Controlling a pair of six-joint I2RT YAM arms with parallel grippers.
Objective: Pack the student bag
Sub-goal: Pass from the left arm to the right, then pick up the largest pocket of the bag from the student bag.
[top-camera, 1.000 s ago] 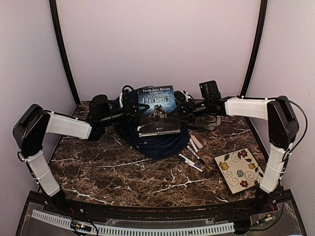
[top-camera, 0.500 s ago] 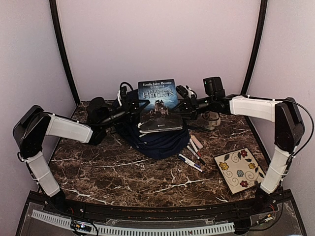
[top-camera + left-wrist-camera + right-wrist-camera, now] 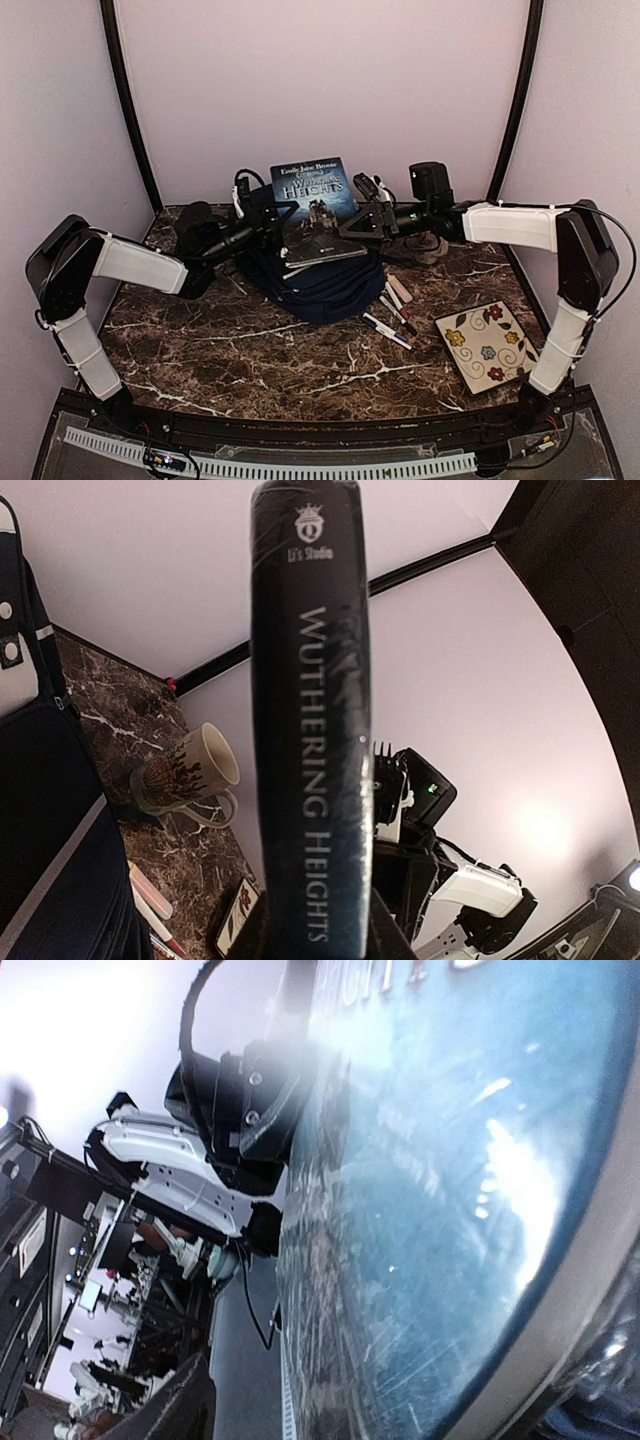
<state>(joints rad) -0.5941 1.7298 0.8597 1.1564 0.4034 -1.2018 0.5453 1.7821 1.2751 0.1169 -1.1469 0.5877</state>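
Holding the dark blue Wuthering Heights book by one side edge, the left pincer is clamped on it while the right pincer is still closing at the opposite edge, so it stands tilted and raised above the navy blue fabric student bag. The bag lies slumped at the middle of the tabletop's far edge. Judged purpose: lining the book up with the bag's opening. Both arms reach forward and inward, forearms near level, wrists facing each other.
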